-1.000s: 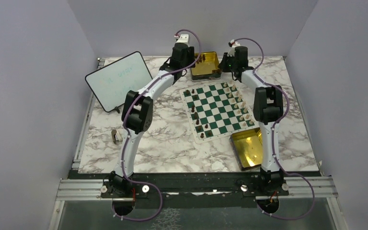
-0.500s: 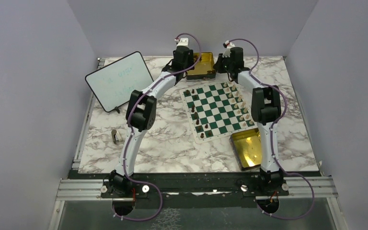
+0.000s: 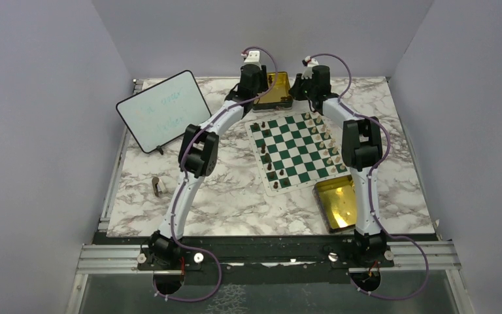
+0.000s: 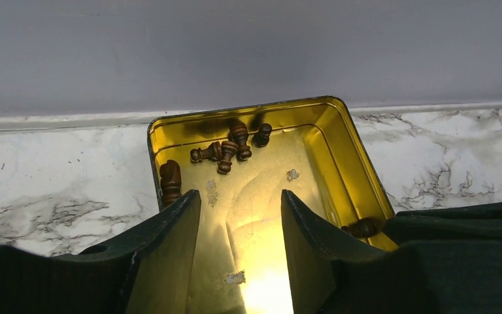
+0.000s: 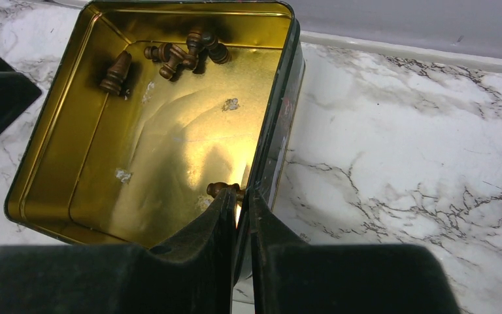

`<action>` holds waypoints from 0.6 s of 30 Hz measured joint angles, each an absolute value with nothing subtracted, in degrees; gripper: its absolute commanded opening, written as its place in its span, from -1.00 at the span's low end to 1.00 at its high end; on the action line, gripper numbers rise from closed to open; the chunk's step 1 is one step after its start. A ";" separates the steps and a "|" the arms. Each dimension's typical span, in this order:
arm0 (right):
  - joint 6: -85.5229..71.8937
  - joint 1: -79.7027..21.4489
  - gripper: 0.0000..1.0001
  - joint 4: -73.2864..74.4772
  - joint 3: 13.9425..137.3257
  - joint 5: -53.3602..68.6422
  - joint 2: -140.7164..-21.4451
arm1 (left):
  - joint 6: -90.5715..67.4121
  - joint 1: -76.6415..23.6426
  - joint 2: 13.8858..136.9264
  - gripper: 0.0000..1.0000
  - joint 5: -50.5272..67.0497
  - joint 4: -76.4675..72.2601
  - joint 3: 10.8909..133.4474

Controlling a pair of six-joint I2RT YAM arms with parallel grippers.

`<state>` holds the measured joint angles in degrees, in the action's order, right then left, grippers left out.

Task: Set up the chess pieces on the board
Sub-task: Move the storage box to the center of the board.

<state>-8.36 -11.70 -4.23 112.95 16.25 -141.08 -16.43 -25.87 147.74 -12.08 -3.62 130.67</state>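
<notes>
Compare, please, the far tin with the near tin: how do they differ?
The far tin holds dark pieces; the near tin looks empty from above. The right gripper pinches the far tin's wall; no gripper is at the near tin. Both are gold, open and rectangular.

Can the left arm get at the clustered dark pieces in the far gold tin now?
Probably yes: the left claw hangs open over the tin, nothing lies between it and the dark pieces, and the right claw only pinches the tin's side wall.
</notes>
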 measured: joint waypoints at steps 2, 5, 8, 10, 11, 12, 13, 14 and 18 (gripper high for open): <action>-8.29 -11.70 -0.68 -4.23 112.92 16.25 -141.05 | -16.14 -25.98 149.40 -0.03 -12.12 -4.54 131.79; -8.29 -11.75 -0.68 -4.23 112.86 16.25 -141.01 | -15.31 -26.24 151.68 -0.03 -12.38 -5.78 132.79; -8.29 -11.88 -0.67 -4.23 112.86 16.25 -141.01 | -14.20 -26.44 153.86 -0.03 -12.91 -6.94 133.97; -8.21 -12.03 -0.67 -4.21 112.86 16.25 -141.01 | -13.58 -26.61 155.46 -0.03 -13.37 -7.66 135.11; -8.01 -12.10 -0.67 -4.21 112.86 16.25 -141.01 | -13.26 -26.65 156.05 -0.03 -13.54 -7.86 135.63; -7.84 -12.19 -0.67 -4.21 112.86 16.25 -141.01 | -12.93 -26.65 156.59 -0.03 -13.72 -8.05 136.07; -7.68 -12.27 -0.67 -4.21 112.86 16.25 -141.01 | -12.56 -26.68 157.23 -0.03 -13.89 -8.29 136.59; -7.51 -12.34 -0.66 -4.23 112.86 16.25 -141.01 | -12.25 -26.72 157.86 -0.03 -14.17 -8.75 137.16; -7.09 -12.53 -0.67 -4.21 112.86 16.32 -141.01 | -10.79 -26.72 159.04 -0.03 -15.16 -10.52 137.95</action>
<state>-7.09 -12.53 -4.21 112.86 16.32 -141.01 -10.79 -26.72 159.04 -15.16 -10.52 137.95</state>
